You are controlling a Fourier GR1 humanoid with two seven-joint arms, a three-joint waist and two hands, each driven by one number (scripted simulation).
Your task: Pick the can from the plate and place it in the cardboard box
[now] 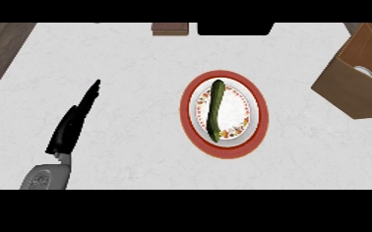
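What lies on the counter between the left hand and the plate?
Nothing: in the head view the counter between the left hand and the plate is bare.

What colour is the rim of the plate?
Red, around a white centre with a floral band; the plate shows in the head view.

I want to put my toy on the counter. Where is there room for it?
There is bare counter between the left hand and the plate, and more along the front edge below the plate. The strip between the plate and the cardboard box is narrower. The plate itself is taken by a long green vegetable.
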